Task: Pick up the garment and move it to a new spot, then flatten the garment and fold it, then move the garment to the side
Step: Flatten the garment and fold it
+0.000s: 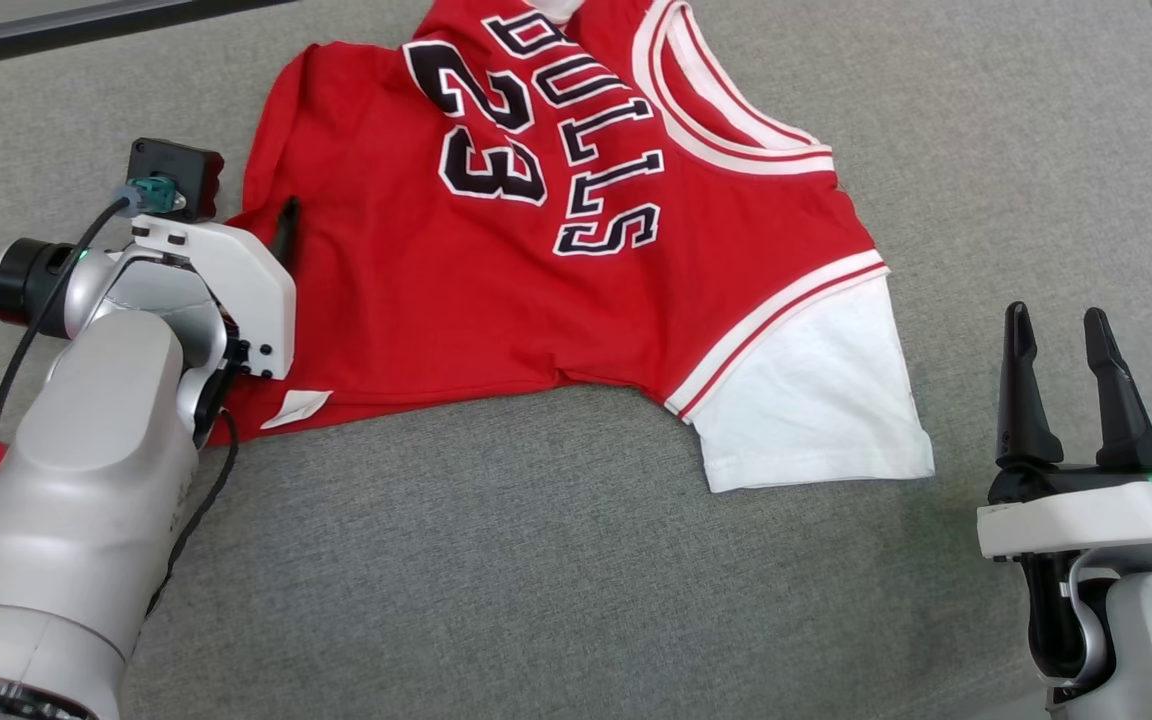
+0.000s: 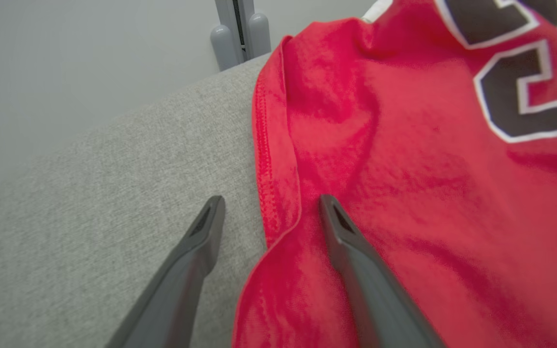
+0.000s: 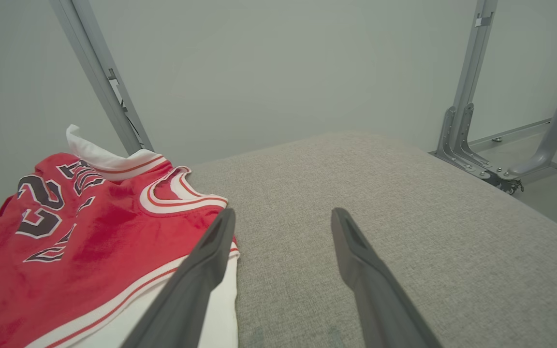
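Garment (image 2: 404, 203) hem runs between spread left fingers (image 2: 361, 275).

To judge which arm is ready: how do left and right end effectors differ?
The left end effector is at the jersey, straddling its hem; the right end effector is apart, beside the white sleeve. Left has one finger above cloth; right has grey surface beneath both. Both are open.
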